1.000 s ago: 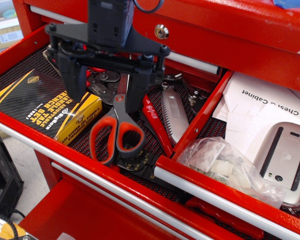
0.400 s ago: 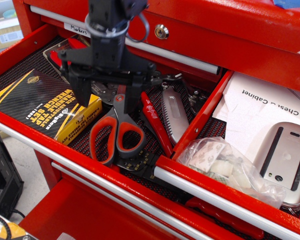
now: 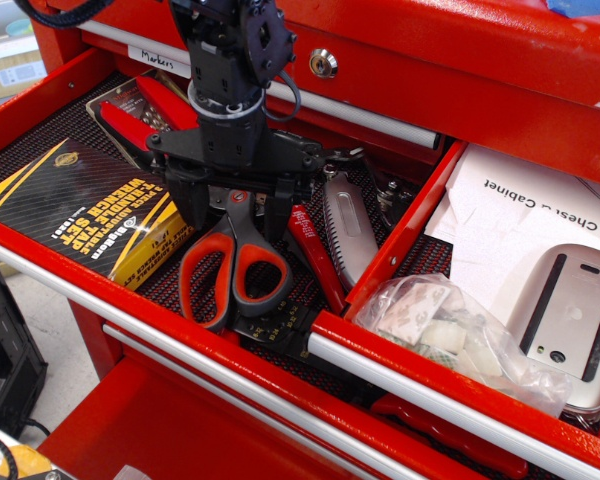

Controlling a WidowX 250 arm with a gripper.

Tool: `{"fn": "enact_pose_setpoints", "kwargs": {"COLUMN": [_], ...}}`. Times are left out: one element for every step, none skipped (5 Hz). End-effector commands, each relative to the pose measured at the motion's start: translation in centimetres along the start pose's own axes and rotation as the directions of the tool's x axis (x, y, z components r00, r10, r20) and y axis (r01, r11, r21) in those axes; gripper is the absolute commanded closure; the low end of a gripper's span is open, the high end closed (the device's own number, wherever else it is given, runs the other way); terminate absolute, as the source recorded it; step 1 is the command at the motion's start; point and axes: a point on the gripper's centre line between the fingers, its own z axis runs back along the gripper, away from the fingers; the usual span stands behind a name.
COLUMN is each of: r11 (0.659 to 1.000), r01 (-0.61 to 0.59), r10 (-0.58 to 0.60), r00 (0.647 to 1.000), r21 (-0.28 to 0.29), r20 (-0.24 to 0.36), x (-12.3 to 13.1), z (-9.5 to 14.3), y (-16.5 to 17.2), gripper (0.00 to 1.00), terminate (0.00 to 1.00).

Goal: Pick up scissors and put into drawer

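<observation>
The scissors point(image 3: 232, 247), with orange-red loop handles and dark blades, lie flat in the wide black-mesh-lined drawer, handles toward the front. My gripper point(image 3: 237, 207) is open and low over them. Its black fingers point(image 3: 192, 203) stand on either side of the pivot and blades, which the gripper body partly hides. I cannot tell if the fingers touch the scissors. The target drawer point(image 3: 401, 232) is open on the right. It holds white printed paper point(image 3: 510, 215), a white mouse point(image 3: 570, 305) and a clear plastic bag point(image 3: 445, 330).
A black-and-yellow box point(image 3: 85, 210) lies left of the scissors. Red-handled pliers point(image 3: 312, 255) and a grey utility knife point(image 3: 347, 230) lie just to the right. More red-handled tools point(image 3: 140, 108) are at the back left. A red divider wall separates the two drawers.
My gripper has moved down and away from the camera onto the scissors. Its fingers now flank the pivot. The scissors have not moved.
</observation>
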Motion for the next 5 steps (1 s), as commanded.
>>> {"fn": "enact_pose_setpoints", "kwargs": {"r11": [0.998,0.997,0.993,0.991,0.991], "r01": [0.051,0.064,0.04,0.016,0.002], "r10": [-0.05,-0.061,-0.035,-0.01,0.003], "r00": [0.998,0.997,0.998,0.999,0.999], "r21": [-0.034,-0.053,-0.107,-0.131,-0.134], "r20": [0.038,0.046,0.046,0.046,0.036], "x": [2.6,2.7,2.0,1.1,-0.4], "z": [-0.5,-1.2,-2.7,-3.5,-3.6], "y": [0.7,1.1,0.7,0.2,-0.1], "gripper": [0.0,0.0,0.0,1.0,1.0], "terminate": [0.0,0.0,0.0,0.0,0.0]}}
